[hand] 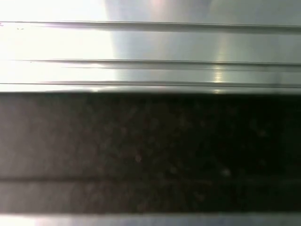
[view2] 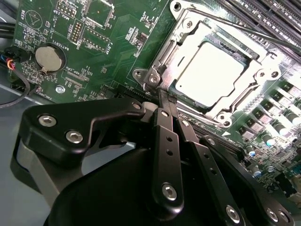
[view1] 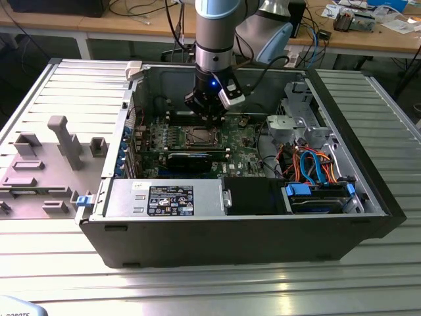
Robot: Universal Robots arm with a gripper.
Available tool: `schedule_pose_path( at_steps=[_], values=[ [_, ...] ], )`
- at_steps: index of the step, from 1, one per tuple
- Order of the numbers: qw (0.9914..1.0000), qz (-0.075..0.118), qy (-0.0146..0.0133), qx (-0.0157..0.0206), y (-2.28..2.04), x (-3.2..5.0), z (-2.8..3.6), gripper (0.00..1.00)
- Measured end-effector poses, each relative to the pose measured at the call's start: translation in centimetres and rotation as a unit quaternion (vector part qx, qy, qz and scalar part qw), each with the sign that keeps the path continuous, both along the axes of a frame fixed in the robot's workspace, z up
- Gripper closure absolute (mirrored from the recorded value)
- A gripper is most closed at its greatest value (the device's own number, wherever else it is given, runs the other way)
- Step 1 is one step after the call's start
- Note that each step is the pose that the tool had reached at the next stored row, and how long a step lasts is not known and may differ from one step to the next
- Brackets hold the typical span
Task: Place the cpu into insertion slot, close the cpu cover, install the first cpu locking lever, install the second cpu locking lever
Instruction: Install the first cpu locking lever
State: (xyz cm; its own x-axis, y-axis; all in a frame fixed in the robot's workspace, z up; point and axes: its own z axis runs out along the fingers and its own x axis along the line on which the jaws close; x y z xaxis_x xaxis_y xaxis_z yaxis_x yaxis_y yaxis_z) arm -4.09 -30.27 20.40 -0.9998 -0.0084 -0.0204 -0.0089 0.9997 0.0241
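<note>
Arm (view1: 214,26) at top centre of the exterior view: silver-grey cylinder segments, pale blue joint cap, black band below. Wrist block is black with a small blue light lit and a white-and-silver module clipped on one side. Gripper (view2: 165,106) in the second wrist view: matte black linkage bars, rounded black housing, silver hex-socket screws at pivots, grey panel underneath.

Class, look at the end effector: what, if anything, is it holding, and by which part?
Nothing: the end effector is shut on nothing, beside the cpu cover.
</note>
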Motion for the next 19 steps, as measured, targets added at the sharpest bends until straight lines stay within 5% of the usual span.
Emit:
schedule_pose_path(
  at_steps=[12, 16, 19],
  values=[
    [1.0, 0.0, 0.0, -0.0007, 0.0, 0.0, -0.32, 0.89],
    [0.99995, 0.0, -0.0001, 0.0102, 0.01, 0.01, -0.33, 0.89],
    [0.9999, 0.0, -0.0002, 0.0139, 0.03, 0.01, -0.26, 0.89]
  ],
)
